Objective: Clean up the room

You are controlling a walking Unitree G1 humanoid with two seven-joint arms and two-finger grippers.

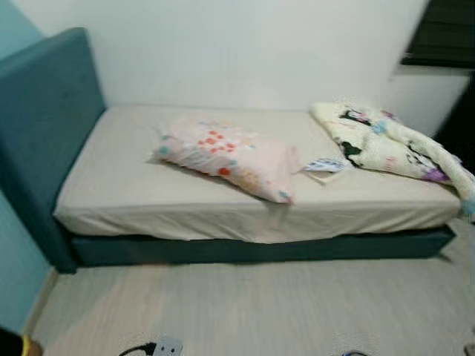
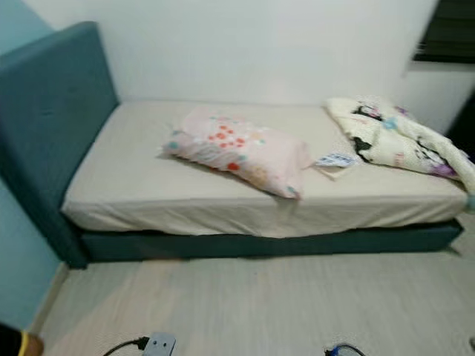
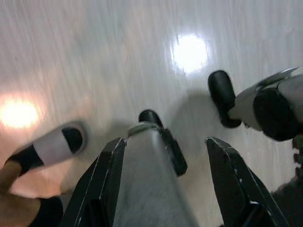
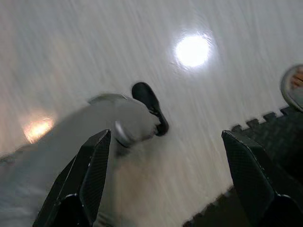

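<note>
Teal bed is standing against the wall, a pink pillow lying mid-mattress and a crumpled blanket sitting at the right end. Left hand and right hand are hanging spread over the pale floor.

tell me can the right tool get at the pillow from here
Probably not yet. The right tool hangs open over the floor, and bare floor lies between the robot and the bed holding the pillow.
</note>
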